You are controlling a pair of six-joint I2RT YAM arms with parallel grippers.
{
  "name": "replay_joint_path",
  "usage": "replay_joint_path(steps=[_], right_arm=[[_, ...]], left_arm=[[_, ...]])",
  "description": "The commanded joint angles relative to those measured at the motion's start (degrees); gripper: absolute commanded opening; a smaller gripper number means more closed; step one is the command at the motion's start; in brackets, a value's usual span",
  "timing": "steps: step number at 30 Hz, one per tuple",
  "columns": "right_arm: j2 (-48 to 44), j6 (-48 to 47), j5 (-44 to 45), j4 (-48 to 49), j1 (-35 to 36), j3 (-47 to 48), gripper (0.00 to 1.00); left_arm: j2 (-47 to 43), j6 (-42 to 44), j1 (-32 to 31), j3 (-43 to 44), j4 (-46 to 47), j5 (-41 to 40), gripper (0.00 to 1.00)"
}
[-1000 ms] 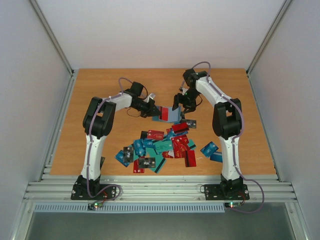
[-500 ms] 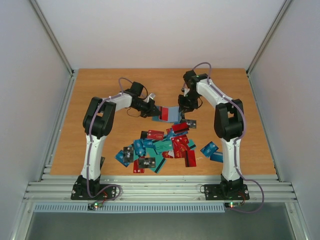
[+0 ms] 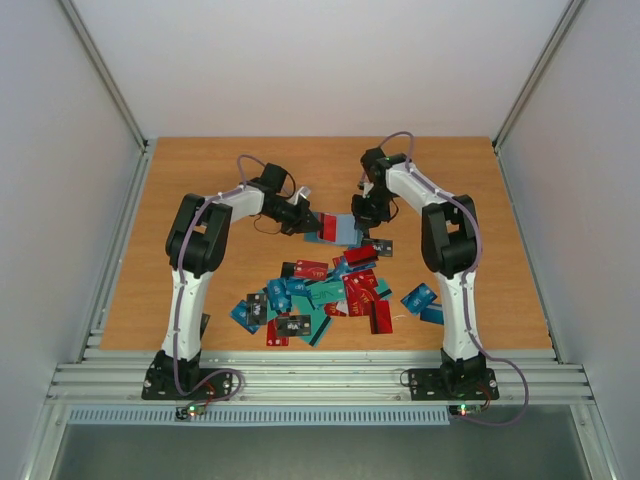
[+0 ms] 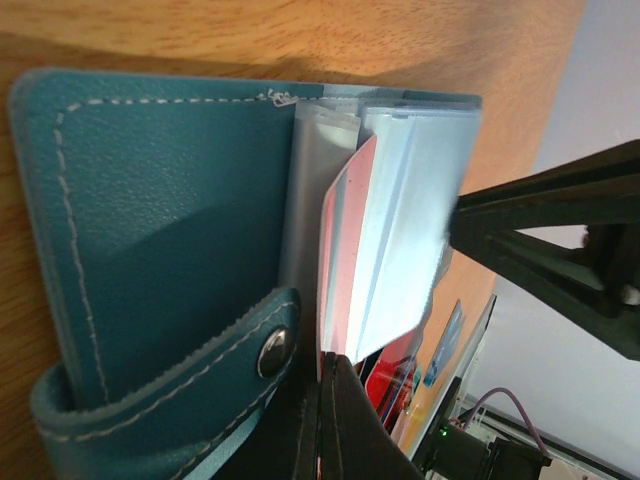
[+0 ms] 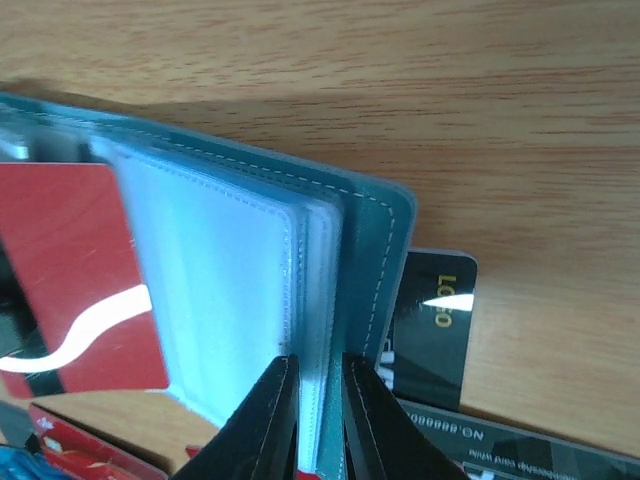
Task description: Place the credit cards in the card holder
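Wooden table (image 3: 200,180) fills my overhead view. The teal card holder (image 3: 343,232) lies open on it toward the far middle, between the two arms. My left gripper (image 3: 310,222) meets it from the left and my right gripper (image 3: 360,217) from the right. The loose credit cards (image 3: 318,296) lie heaped nearer the bases, just this side of the holder.

On the left wrist camera I see the holder's cover with its pale stitching and a strap (image 4: 200,385) with a metal snap. The left jaws are clenched on the edge of a red card (image 4: 347,250) that stands among the clear sleeves (image 4: 400,220). The right gripper's dark finger sits at the sleeves' far edge.

On the right wrist camera the right jaws are pinched on the edge of the sleeve stack, with the teal cover just outside one finger. A black card (image 5: 435,310) with yellow lettering lies on the wood, partly under the cover.
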Motion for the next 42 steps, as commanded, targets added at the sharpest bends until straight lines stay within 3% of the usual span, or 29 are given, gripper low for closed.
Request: replay_joint_path(steps=[1,35,39,42], right_arm=[[2.1,-0.8,-0.1,0.5,0.3,0.2,0.14],[3.3,-1.3,-3.2,1.5,0.3,-1.0,0.12],[3.3,-1.4,-3.2,1.4,0.3,-1.0,0.12],[3.4,-1.3,-3.4,1.4,0.3,-0.9,0.12]], left_arm=[[1.5,0.0,-0.4,1.3,-2.2,-3.2,0.0],[4.8,1.9,-2.9,5.3,-5.9,-3.6,0.0],[4.7,2.2,-3.4,5.7,-8.8,-3.5,0.0],[6.5,3.3,-3.4,9.2,-16.0,-5.2,0.0]])
